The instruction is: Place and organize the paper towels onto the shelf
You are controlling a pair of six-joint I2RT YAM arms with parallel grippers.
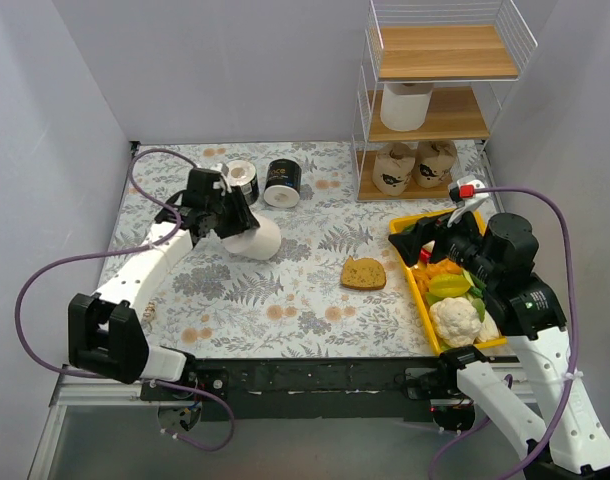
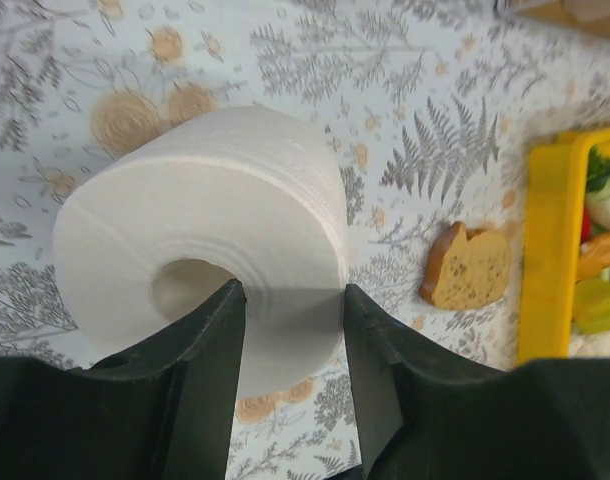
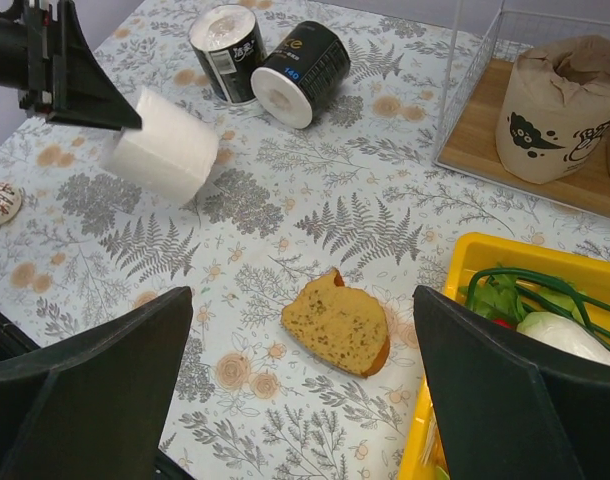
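Observation:
My left gripper (image 1: 235,222) is shut on a plain white toilet paper roll (image 1: 257,238), one finger in its hollow core and one outside, holding it over the left-centre of the table; the roll also shows in the left wrist view (image 2: 205,210) and the right wrist view (image 3: 165,150). Two black-wrapped rolls (image 1: 241,180) (image 1: 283,183) lie behind it. The shelf (image 1: 440,60) stands at the back right with a white roll (image 1: 406,107) on its middle board and two tan rolls (image 1: 395,165) (image 1: 435,162) on the bottom board. My right gripper (image 1: 417,240) is open and empty above the tray's near-left corner.
A brown bread slice (image 1: 364,273) lies mid-table. A yellow tray (image 1: 415,290) of vegetables sits at the right, in front of the shelf. A small round object (image 1: 148,314) lies near the left arm's base. Grey walls close in both sides.

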